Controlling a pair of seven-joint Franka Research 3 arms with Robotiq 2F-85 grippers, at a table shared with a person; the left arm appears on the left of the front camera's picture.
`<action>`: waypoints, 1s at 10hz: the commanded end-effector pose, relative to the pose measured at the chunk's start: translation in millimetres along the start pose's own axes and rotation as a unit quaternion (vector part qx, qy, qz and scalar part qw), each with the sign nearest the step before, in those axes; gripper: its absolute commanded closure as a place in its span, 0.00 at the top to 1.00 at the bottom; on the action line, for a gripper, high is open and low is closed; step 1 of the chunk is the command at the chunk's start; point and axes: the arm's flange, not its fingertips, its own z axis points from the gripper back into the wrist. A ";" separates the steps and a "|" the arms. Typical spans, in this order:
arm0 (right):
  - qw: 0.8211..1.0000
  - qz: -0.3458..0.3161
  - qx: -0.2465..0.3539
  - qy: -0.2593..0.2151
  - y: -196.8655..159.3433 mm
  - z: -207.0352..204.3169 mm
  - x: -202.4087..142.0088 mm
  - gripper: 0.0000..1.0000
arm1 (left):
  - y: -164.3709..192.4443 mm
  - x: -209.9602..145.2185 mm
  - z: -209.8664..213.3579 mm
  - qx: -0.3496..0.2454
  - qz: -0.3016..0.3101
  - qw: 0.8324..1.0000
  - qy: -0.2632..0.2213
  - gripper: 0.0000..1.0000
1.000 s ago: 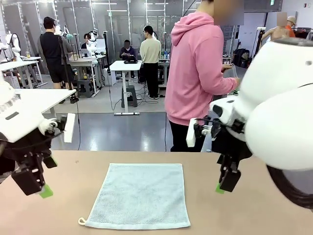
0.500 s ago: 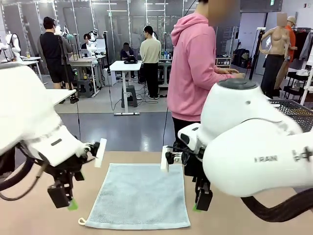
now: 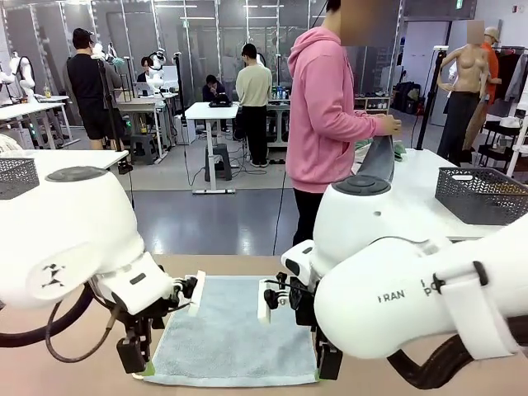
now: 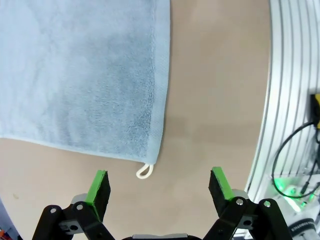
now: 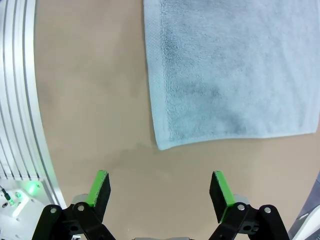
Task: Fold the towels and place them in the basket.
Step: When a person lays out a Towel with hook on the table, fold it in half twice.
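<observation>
The blue towel [image 3: 235, 330] lies flat on the brown table [image 3: 74, 371]; the left gripper [image 3: 136, 361] hangs at its 7 o'clock corner, jaws spread wide and holding nothing; in its wrist view the white loop [image 4: 144, 171] sits just ahead between the fingers [image 4: 100, 187]; the right gripper [image 3: 327, 361], jaws equally wide and bare, hangs at the 5 o'clock corner; a mesh basket [image 3: 483, 194] stands on the white table at 2 o'clock.
</observation>
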 end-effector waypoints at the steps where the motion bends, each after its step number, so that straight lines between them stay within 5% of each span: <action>1: 1.000 0.005 -0.010 -0.021 22.8 -21.6 -21.3 1.00 | -39.4 -32.3 -37.2 -0.001 -0.016 1.000 -0.001 1.00; 6: 1.000 0.004 0.007 -0.014 26.4 -42.3 -22.9 1.00 | -47.5 -43.0 -73.3 -0.014 0.000 1.000 -0.017 1.00; 10: 1.000 0.008 0.008 -0.003 28.7 -51.7 -22.8 1.00 | -49.7 -51.8 -89.4 -0.027 -0.009 0.999 0.016 1.00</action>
